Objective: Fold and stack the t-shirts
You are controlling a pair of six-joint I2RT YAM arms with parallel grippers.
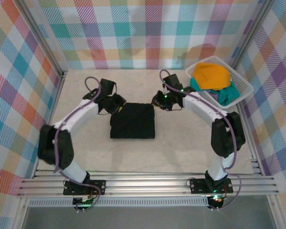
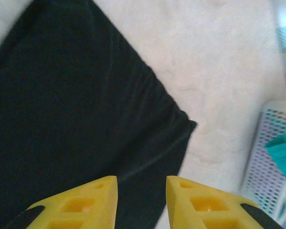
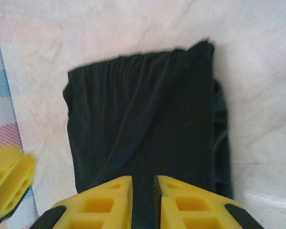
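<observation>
A black t-shirt [image 1: 132, 121] lies folded into a rectangle in the middle of the table. My left gripper [image 1: 118, 102] hovers at its far left corner. In the left wrist view its yellow fingers [image 2: 141, 191] stand apart over the black cloth [image 2: 62, 105] with nothing between them. My right gripper [image 1: 158, 101] is at the far right corner. Its fingers [image 3: 143, 191] are only a narrow gap apart above the black shirt [image 3: 143, 119], holding nothing. An orange-yellow t-shirt [image 1: 210, 76] and a teal one [image 1: 226, 95] lie bunched in the basket.
The white lattice basket [image 1: 243, 86] stands at the back right, against the checked wall, and its side [image 2: 267, 162] appears in the left wrist view. Checked walls close off the table's left, back and right sides. A yellow finger [image 3: 9, 176] of the left gripper shows at the right wrist view's left edge.
</observation>
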